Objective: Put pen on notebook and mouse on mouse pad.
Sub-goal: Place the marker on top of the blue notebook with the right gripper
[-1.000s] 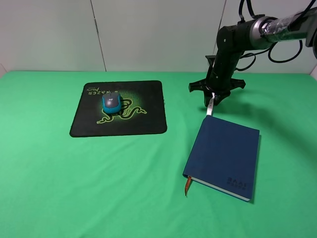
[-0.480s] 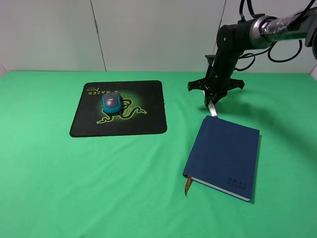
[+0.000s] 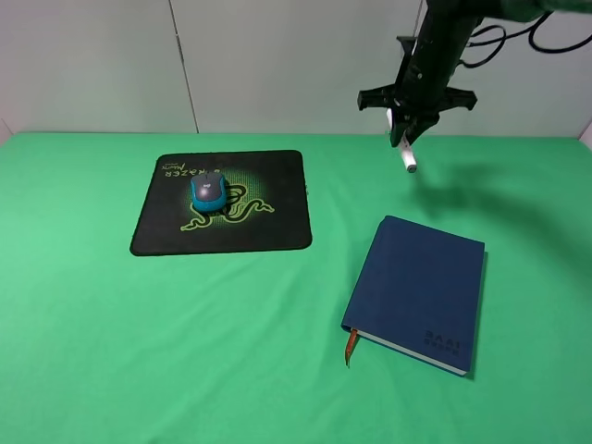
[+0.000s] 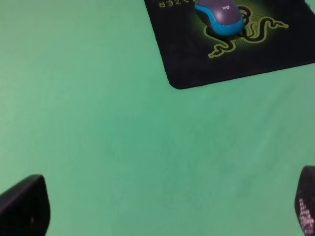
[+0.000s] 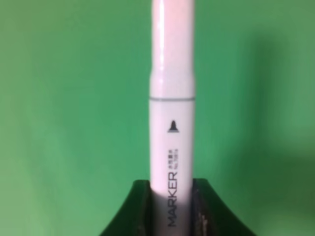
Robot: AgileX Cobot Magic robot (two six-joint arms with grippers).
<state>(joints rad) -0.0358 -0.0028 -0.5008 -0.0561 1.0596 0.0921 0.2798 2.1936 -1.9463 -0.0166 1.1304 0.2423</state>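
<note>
Pen (image 3: 408, 159) in the air behind the notebook (image 3: 421, 291)

Nearest in the high view, the notebook lies shut and flat on the green cloth (image 3: 139, 351). Its long axis runs from the near edge away toward the back, leaning a little to the right. Nothing rests on its cover.

Farther back and well to the left, the mouse (image 3: 209, 190) sits on the mouse pad (image 3: 268, 222), so that half of the task looks done. The left gripper (image 4: 165, 206) is spread wide and empty (only its two tips show at the edges of its own view), with the pad's corner ahead of it.

Farthest back, the right gripper (image 3: 403, 137) is clamped on the pen, which is held nearly level with its free end pointing toward the viewer. It is clear of the cloth and beyond the notebook's far edge.

The coming move turns on that offset. The notebook lies toward the viewer and below the pen, and the right arm is the nearer one. Brought forward, the nearly level pen would likely need setting down flat, along the cover's long axis, so that it does not roll off.
</note>
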